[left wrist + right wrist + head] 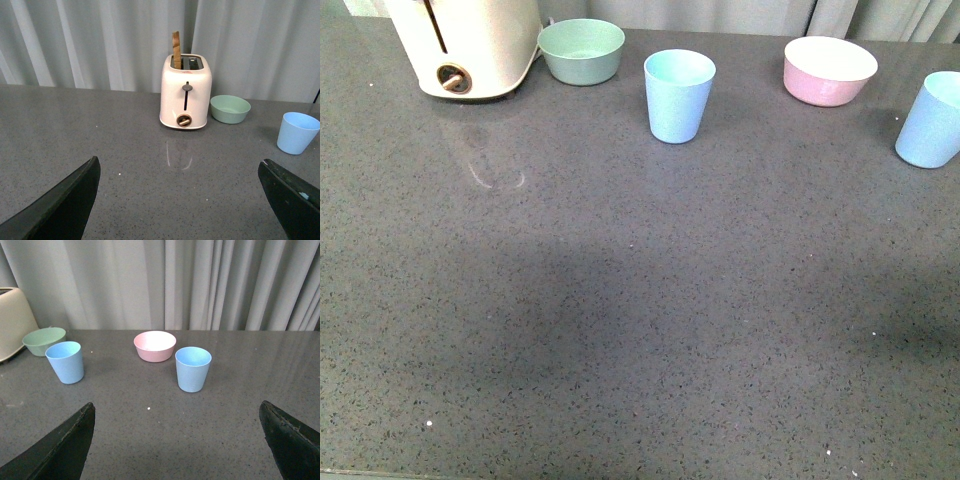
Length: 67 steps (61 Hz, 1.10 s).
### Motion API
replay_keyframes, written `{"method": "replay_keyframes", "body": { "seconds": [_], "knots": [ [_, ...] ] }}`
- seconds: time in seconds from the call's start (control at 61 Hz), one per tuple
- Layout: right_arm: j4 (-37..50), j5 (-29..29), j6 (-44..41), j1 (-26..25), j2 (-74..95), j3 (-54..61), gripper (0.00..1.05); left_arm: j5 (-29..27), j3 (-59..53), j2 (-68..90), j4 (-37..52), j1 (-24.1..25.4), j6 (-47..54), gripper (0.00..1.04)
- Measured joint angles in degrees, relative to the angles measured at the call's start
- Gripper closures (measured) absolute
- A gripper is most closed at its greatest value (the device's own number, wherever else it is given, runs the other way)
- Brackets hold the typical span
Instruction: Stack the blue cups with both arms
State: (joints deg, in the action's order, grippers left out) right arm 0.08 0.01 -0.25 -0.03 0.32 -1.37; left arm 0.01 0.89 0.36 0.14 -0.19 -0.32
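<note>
Two pale blue cups stand upright and apart at the back of the grey counter. One blue cup [679,95] is near the middle back; it also shows in the left wrist view [297,132] and in the right wrist view [65,362]. The other blue cup [931,120] is at the far right edge; it shows in the right wrist view [193,368]. Neither arm shows in the front view. My left gripper [180,200] is open and empty over bare counter. My right gripper [177,442] is open and empty, short of both cups.
A cream toaster [470,45] with a slice in it stands at the back left. A low green bowl [581,51] sits beside it. A pink bowl [829,70] sits between the two cups. Grey curtains [200,285] hang behind the counter [620,330].
</note>
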Motion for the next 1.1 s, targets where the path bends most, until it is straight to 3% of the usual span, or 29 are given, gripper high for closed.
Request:
{"method": "replay_keyframes", "body": {
  "seconds": [0.705,0.77,0.836,0.902,1.098],
  "knots": [
    [0.0,0.0,0.0,0.0,0.0,0.0,0.09,0.2,0.0,0.1,-0.2,0.0,-0.3,0.09],
    [0.0,0.0,0.0,0.0,0.0,0.0,0.09,4.7,5.4,7.4,-13.1,0.5,-5.9,0.09],
    [0.0,0.0,0.0,0.0,0.0,0.0,0.09,5.4,10.8,17.8,-20.4,-0.9,-12.3,0.09],
    [0.0,0.0,0.0,0.0,0.0,0.0,0.09,5.3,14.2,26.9,-18.8,-2.6,-16.3,0.09],
    [0.0,0.0,0.0,0.0,0.0,0.0,0.09,6.0,30.5,58.9,-2.8,-8.2,-21.8,0.09]
  ]
}}
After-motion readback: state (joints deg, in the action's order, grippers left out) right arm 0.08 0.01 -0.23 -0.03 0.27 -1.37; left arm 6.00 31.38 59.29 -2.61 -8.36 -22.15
